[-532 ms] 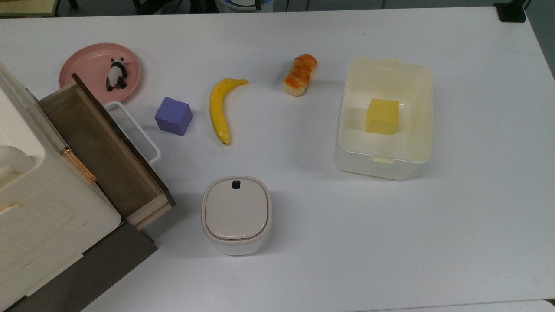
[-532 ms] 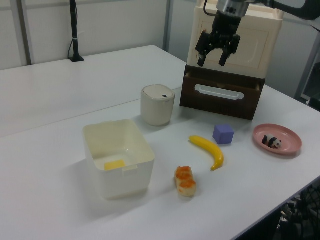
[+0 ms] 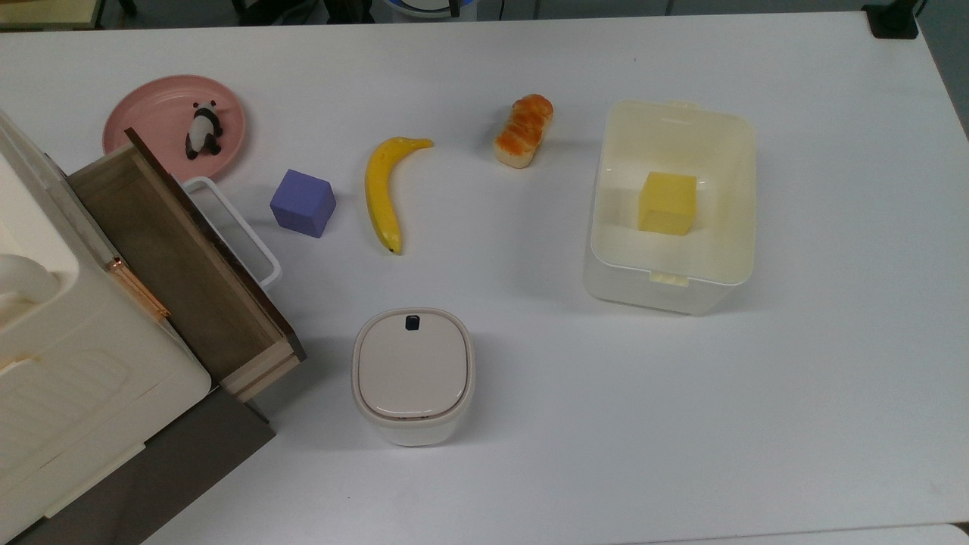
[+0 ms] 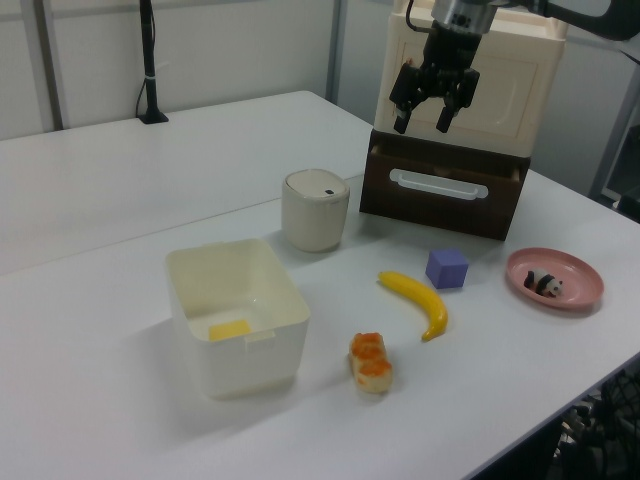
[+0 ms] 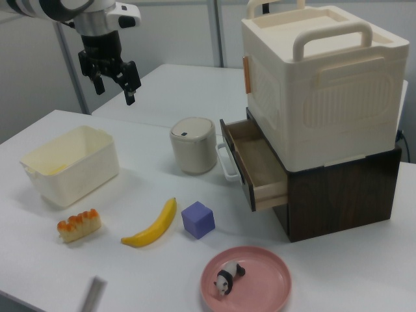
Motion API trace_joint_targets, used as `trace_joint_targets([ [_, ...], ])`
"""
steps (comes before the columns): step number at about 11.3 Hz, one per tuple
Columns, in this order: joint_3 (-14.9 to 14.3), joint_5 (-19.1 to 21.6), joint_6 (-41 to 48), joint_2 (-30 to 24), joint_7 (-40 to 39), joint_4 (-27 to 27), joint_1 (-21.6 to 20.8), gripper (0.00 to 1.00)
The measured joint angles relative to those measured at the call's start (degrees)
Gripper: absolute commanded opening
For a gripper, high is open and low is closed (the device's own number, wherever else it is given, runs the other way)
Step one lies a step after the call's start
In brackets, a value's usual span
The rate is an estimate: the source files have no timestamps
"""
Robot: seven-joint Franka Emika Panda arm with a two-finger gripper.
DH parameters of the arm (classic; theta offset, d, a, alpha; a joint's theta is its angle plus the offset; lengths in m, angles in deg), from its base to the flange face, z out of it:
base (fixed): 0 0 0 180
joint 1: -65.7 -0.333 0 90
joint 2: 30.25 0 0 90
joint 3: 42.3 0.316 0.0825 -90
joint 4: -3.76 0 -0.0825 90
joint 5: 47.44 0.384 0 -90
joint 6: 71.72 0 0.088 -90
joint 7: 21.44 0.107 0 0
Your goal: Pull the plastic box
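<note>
- In the top view we see inside the box point(image 3: 676, 121): a yellow block point(image 3: 667, 203) sits on its floor, near the middle.
- In the left view we see the claw point(image 4: 428, 110) high in the air, in front of the cream case point(image 4: 505, 70) that stands on the dark drawer unit point(image 4: 445, 205).
- In the right view the claw point(image 5: 115, 84) hangs above the table point(image 5: 162, 97), and the box point(image 5: 71, 166) is well below it, toward the right view's left.
- The two fingers point(image 5: 131, 88) of the claw are spread wide apart. Nothing is between them and they touch nothing.
- In the left view the box point(image 4: 237, 316) is well apart from the claw, far down toward the left view's left, resting on the table.
- The small bin point(image 4: 316, 209) with a black button stands between the claw and the box in the left view, below the claw.
- The open drawer point(image 4: 443, 188) with its white handle is directly under the claw in the left view.
- Farther from the claw, we see the banana point(image 4: 419, 303), the purple cube point(image 4: 447, 268), the bread point(image 4: 370, 361) and the pink plate point(image 4: 578, 271) with a panda figure point(image 4: 546, 285).
</note>
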Motion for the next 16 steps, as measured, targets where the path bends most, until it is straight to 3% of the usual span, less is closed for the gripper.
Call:
trace_joint_targets([
  [16, -0.16, 0.0, -1.16, 0.01, 0.21, 1.24, 0.0, 1.0],
])
